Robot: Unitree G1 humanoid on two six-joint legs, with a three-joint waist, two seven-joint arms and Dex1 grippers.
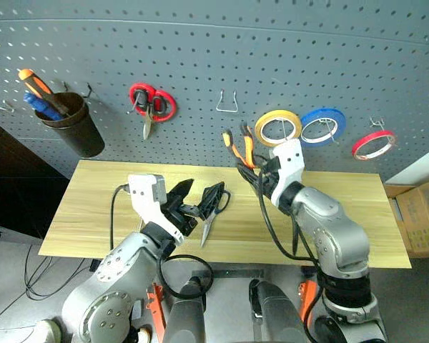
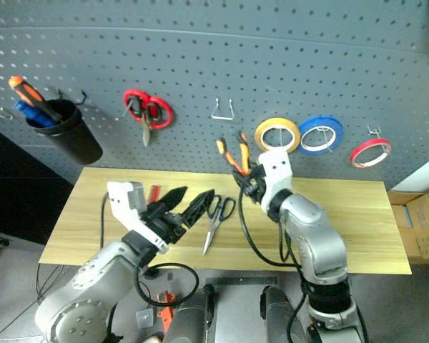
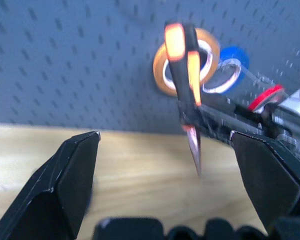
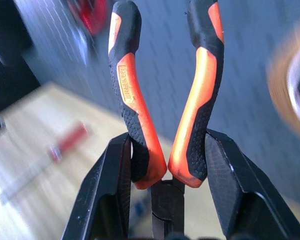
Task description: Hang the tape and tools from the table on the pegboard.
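Note:
My right gripper (image 4: 167,150) is shut on the orange-and-black pliers (image 1: 240,146), gripping low on the handles. They are held up in front of the pegboard (image 1: 200,57), handles upward, just left of the yellow roll. My left gripper (image 2: 189,200) hovers open over the table (image 1: 93,214), with nothing between its fingers. The black-handled scissors (image 1: 213,204) lie on the wood right beside it. The red-handled screwdriver (image 4: 65,145) lies on the table, partly hidden behind the left gripper. The red tape (image 1: 373,144) hangs on a hook at the board's right.
A dark cup (image 1: 75,125) holding an orange-and-black screwdriver hangs at the board's left. Red-handled scissors (image 1: 151,103), a bare metal hook (image 1: 227,103), a yellow roll (image 1: 277,127) and a blue roll (image 1: 322,125) hang along the board. Cardboard boxes (image 1: 422,214) stand at the right.

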